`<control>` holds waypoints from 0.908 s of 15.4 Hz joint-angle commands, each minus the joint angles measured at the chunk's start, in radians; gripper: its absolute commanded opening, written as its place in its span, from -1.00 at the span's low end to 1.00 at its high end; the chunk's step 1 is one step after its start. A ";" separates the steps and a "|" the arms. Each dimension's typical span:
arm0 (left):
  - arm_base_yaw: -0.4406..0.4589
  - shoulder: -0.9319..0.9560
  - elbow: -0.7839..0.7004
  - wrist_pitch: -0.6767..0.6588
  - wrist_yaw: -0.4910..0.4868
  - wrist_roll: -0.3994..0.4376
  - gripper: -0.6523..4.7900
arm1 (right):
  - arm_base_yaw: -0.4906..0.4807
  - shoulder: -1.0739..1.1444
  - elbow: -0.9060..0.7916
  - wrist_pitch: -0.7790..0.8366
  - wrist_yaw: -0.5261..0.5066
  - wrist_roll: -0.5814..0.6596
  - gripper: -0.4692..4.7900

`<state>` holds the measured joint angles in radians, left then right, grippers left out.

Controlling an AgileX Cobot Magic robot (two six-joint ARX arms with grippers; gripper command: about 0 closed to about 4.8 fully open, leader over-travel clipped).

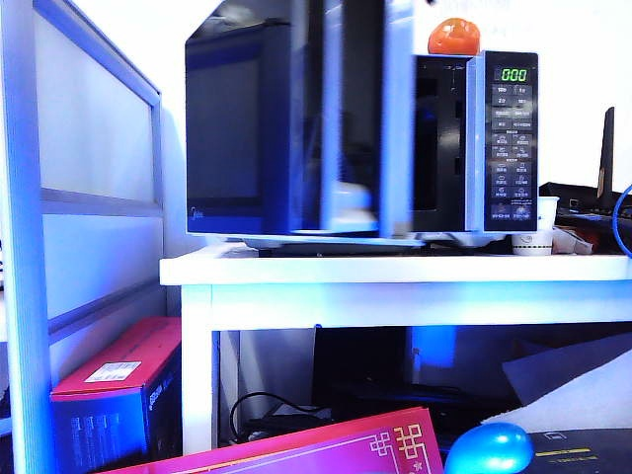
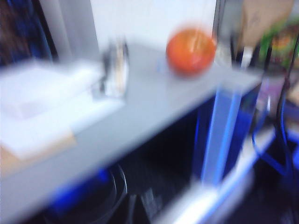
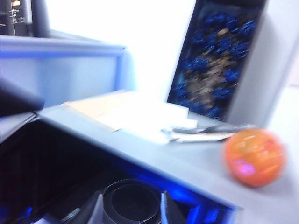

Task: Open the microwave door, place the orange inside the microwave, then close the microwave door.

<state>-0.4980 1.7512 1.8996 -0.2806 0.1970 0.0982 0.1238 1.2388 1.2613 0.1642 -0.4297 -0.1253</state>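
Note:
The black microwave (image 1: 513,148) stands on a white table. Its door (image 1: 237,128) is swung partly open and smeared by blur, and the dark cavity (image 1: 439,148) shows beside the button panel. The orange (image 1: 454,37) rests on the microwave's roof. Neither arm shows in the exterior view. In the right wrist view the orange (image 3: 254,157) lies on the grey roof, well away from my right gripper (image 3: 131,210), which is only partly open by the cavity's upper edge, a dark round plate showing between its fingers. The left wrist view is blurred: the orange (image 2: 190,50) lies far off, and my left gripper (image 2: 135,205) is only a dark smear.
White papers (image 3: 135,114) and a small metal object (image 2: 114,70) lie on the microwave's roof. A paper cup (image 1: 533,242) stands on the table (image 1: 395,269) right of the microwave. Below are a red box (image 1: 118,380) and a glossy blue egg (image 1: 489,449). A grey framed partition (image 1: 20,247) rises at the left.

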 commanded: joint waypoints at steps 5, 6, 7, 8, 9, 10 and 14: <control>0.000 0.010 0.003 -0.292 0.002 -0.005 -0.77 | 0.000 0.019 0.003 0.081 0.129 0.002 -0.16; 0.000 0.010 0.003 -0.334 0.001 -0.003 -0.77 | 0.000 0.023 0.003 0.082 0.129 0.002 -0.16; 0.000 0.011 0.003 -0.347 0.001 -0.002 -0.77 | 0.000 0.031 0.003 0.094 0.143 0.002 -0.16; 0.000 0.011 0.003 -0.350 0.002 -0.002 -0.77 | 0.000 0.039 0.003 0.109 0.143 0.002 -0.16; 0.000 0.011 0.003 -0.351 0.002 -0.002 -0.77 | 0.000 0.060 0.003 0.152 0.143 0.002 -0.16; 0.000 0.011 0.003 -0.352 0.002 -0.002 -0.77 | 0.000 0.074 0.003 0.175 0.143 0.002 -0.16; 0.000 0.011 0.003 -0.355 0.003 -0.002 -0.77 | 0.000 0.193 0.004 0.285 0.224 0.073 1.00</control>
<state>-0.4980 1.7542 1.9106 -0.5697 0.1974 0.1013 0.1230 1.4235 1.2613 0.4026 -0.2520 -0.0776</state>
